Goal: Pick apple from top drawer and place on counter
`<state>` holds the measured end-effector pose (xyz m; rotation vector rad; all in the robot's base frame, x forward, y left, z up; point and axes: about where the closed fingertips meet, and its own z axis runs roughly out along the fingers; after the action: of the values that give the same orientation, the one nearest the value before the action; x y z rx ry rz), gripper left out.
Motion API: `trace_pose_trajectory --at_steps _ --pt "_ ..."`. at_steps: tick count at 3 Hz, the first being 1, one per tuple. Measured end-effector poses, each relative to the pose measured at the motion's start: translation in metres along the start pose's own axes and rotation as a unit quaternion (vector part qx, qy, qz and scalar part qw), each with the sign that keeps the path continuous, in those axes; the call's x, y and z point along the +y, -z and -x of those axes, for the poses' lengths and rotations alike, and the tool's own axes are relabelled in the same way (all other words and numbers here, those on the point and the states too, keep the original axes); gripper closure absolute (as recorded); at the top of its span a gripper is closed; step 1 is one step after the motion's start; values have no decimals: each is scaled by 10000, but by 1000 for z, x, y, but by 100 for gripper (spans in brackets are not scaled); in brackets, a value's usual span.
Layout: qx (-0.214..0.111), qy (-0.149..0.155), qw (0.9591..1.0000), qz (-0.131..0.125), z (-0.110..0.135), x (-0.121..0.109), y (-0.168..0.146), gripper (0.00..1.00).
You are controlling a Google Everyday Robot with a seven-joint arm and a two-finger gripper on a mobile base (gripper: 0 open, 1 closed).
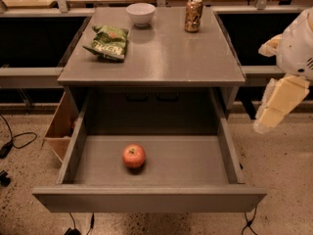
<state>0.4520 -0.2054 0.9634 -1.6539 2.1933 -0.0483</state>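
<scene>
Inside the pulled-out top drawer [195,161], the apple [134,155] rests on the grey floor, left of centre and nearer the front panel than the back, touching no wall. On the counter [166,58] above stand a white bowl [141,13] and a can [193,14] at the rear, with a green snack bag [107,42] at the left. The gripper [274,111] hangs at the right, outside the drawer, well apart from the apple and holding nothing. It is spread wide open. A wooden box [61,126] sits on the floor just beside the drawer's left wall.
</scene>
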Motion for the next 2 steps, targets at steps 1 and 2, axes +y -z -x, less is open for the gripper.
trace_pose_trajectory --at_steps 1,2 --pt "-844 -155 9961 185 31 0 -56 0" --pt "-1701 -284 9843 376 75 2 -112 0"
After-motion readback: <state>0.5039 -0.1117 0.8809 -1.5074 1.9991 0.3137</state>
